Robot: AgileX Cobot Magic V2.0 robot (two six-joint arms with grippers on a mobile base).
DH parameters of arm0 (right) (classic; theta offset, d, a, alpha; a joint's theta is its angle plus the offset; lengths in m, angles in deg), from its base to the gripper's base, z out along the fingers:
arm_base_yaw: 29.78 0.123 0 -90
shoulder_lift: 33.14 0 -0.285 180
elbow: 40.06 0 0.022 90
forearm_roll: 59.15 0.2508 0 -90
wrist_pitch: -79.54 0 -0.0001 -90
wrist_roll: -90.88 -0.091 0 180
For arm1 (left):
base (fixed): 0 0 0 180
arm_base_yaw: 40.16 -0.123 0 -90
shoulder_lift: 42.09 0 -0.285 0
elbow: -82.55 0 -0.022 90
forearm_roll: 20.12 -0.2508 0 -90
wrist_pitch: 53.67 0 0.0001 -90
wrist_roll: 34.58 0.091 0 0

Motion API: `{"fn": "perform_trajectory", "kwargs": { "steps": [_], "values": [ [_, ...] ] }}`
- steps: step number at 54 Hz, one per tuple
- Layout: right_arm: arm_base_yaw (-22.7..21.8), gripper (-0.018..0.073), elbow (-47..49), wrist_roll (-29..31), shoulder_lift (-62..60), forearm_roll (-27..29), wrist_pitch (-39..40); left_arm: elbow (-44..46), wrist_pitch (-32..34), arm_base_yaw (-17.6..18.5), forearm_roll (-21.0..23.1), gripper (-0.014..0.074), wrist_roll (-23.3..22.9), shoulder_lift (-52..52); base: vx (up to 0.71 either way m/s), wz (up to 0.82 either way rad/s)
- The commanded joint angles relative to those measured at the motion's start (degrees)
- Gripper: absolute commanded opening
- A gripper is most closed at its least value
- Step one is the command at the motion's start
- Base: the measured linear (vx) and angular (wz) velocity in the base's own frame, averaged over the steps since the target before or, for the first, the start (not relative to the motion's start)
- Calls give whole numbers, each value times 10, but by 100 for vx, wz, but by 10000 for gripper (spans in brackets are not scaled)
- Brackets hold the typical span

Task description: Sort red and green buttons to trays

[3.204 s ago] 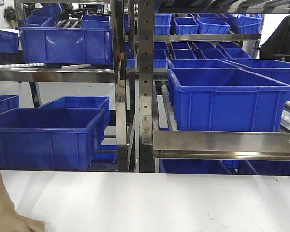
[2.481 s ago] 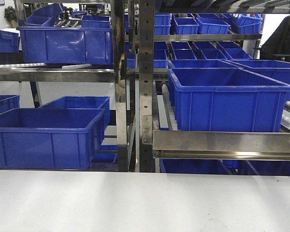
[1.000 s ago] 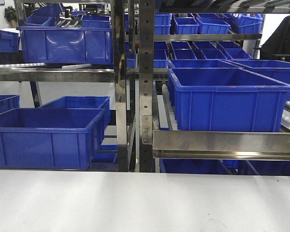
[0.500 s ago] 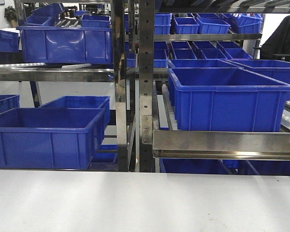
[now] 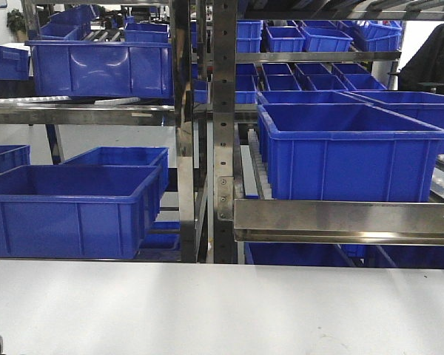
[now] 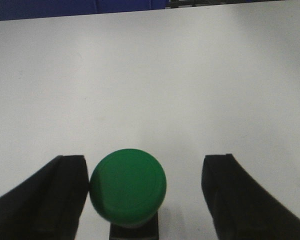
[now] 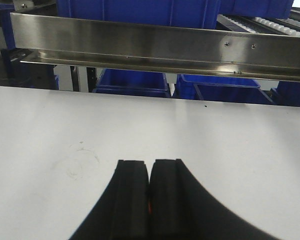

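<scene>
Straddling one green button [image 6: 127,187]: left end effector [image 6: 145,165], fingers apart.

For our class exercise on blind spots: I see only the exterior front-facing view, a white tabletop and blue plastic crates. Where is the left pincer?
Observer: The left pincer is open over the white tabletop, its fingers either side of a green mushroom-capped push-button.
Operator: Centred?
Observer: No; the cap sits close to the finger at the left of the wrist picture.
Operator: And the right pincer?
Observer: The right pincer is shut above the tabletop; a thin red sliver shows between its fingers.
</scene>
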Motion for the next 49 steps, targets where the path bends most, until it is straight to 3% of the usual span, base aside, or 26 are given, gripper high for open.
{"fn": "perform_trajectory", "kwargs": {
  "steps": [1, 14, 29, 37, 42, 49],
  "values": [
    [-3, 130, 21, -1, 4, -5, 50, 33, 48, -1, 7, 586, -4, -12, 0, 0],
    [-3, 137, 21, -1, 4, -5, 46, 73, 50, -1, 41, 586, -4, -62, 0, 0],
    [-3, 138, 21, -1, 4, -5, 46, 76, 43, -1, 41, 557, -16, -85, 0, 0],
    [-3, 139, 21, -1, 4, -4, 46, 76, 38, -1, 49, 423, -19, -85, 0, 0],
    [-3, 144, 21, -1, 5, -2, 41, 75, 47, -1, 63, 294, -19, -84, 0, 0],
    [-3, 172, 21, -3, 8, -1, -22, 75, 56, -1, 61, 120, -19, -81, 0, 0]
  ]
}}
